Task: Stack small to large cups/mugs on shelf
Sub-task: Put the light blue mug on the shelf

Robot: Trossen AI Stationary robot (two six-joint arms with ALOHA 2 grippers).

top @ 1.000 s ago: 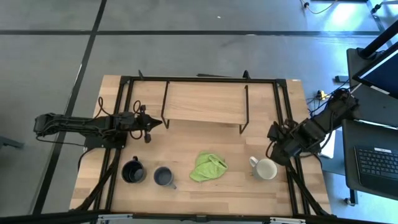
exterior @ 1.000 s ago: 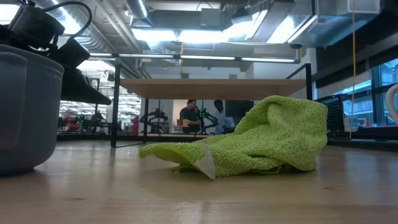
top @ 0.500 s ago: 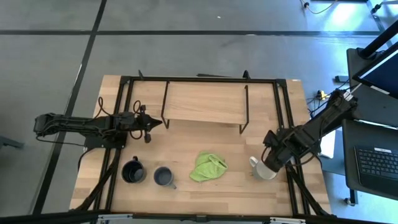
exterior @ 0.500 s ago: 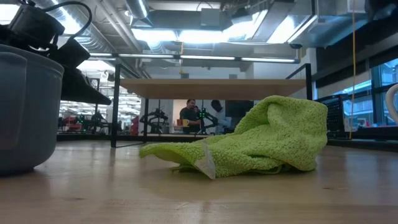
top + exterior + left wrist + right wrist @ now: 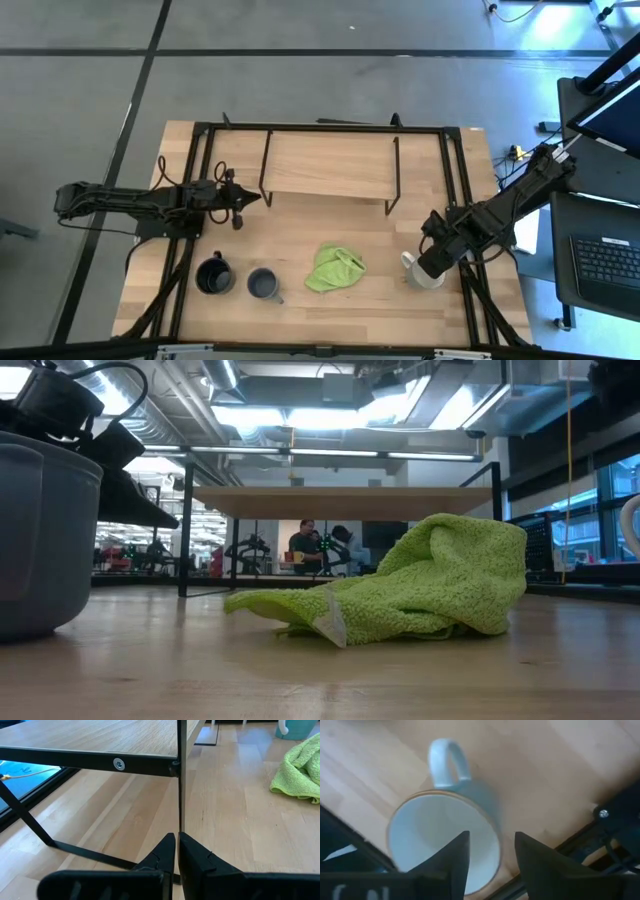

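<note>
Right gripper (image 5: 490, 855): your fingers are spread, straddling the cream-white mug's (image 5: 442, 840) rim near the table's right front.
Risk: seemingly off-centre; closing could tip it.
Left gripper (image 5: 177, 851): pressed together, idle beside the shelf (image 5: 328, 164).

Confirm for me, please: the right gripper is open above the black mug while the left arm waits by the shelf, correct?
Not quite: the right gripper is open above the cream-white mug, as the right wrist view shows. The left arm does wait by the shelf.
</note>
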